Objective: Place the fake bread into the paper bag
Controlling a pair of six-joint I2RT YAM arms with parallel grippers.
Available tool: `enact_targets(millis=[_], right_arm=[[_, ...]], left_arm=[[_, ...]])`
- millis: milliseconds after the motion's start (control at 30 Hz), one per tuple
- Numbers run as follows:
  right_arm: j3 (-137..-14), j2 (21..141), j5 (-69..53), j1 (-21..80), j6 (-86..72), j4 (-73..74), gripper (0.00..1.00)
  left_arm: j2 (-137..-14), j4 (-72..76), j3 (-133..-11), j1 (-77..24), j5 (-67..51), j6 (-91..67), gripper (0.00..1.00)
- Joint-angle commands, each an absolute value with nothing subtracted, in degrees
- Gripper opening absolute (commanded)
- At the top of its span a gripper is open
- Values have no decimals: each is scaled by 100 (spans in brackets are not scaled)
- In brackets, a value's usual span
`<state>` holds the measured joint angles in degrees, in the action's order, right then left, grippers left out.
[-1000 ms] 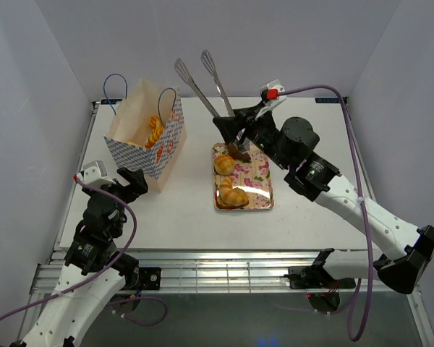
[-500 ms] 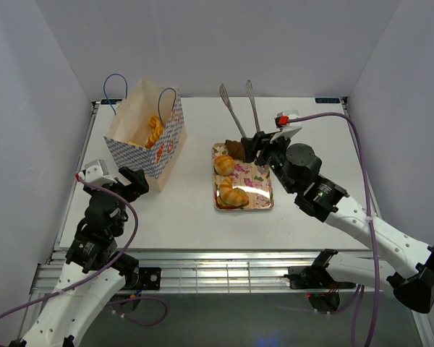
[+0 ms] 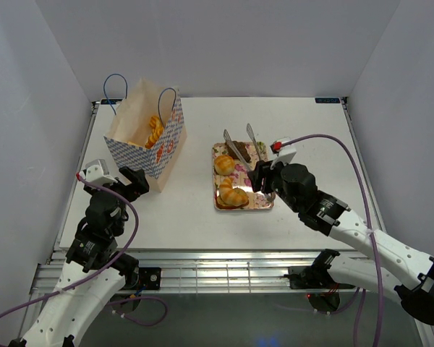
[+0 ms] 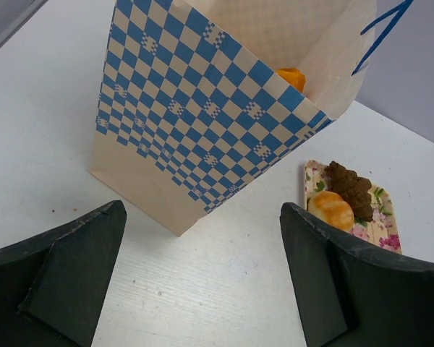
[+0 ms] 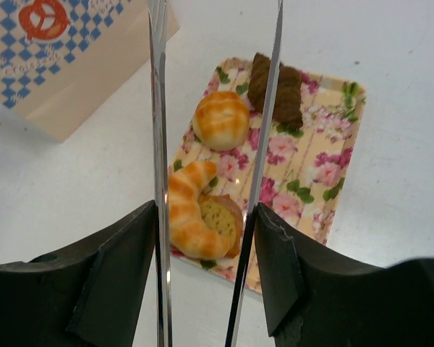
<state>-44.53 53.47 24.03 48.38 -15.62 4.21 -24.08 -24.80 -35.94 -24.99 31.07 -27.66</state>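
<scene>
Four pieces sit on the floral tray (image 5: pixel 333 166): a round bun (image 5: pixel 220 119), a dark brown piece (image 5: pixel 275 87), a croissant (image 5: pixel 188 210) and a flat slice (image 5: pixel 218 217) tucked against the croissant. My right gripper (image 3: pixel 260 177) is clamped on metal tongs (image 3: pixel 237 148), whose two arms stand spread above the tray with nothing between them. The paper bag (image 3: pixel 148 137) stands upright to the left of the tray, apart from it, with a golden twisted loaf (image 3: pixel 154 130) inside. My left gripper (image 4: pixel 202 275) hangs near the bag's near corner, fingers spread wide, holding nothing.
</scene>
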Motion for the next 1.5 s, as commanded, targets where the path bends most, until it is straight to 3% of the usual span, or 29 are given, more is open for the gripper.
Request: enact_targets(millis=[0, 133, 567, 1100, 1467], right_arm=[[-4211, 5054, 1523, 4834, -1661, 510, 61], [-4105, 4922, 810, 4834, -1661, 834, 62], [-3375, 4289, 220, 4851, -1925, 1828, 63], [-3261, 4834, 211, 4852, -1863, 1925, 63], [-3401, 4852, 439, 4852, -1802, 2074, 54]], left_arm=[[-2435, -2399, -3586, -2531, 3120, -2742, 98], [-2443, -2399, -3586, -2531, 3120, -2742, 98], [-2417, -2400, -3586, -2531, 3182, -2725, 98], [-2373, -2400, -3586, -2531, 3164, -2725, 98], [-2373, -2408, -3586, -2531, 3138, -2716, 98]])
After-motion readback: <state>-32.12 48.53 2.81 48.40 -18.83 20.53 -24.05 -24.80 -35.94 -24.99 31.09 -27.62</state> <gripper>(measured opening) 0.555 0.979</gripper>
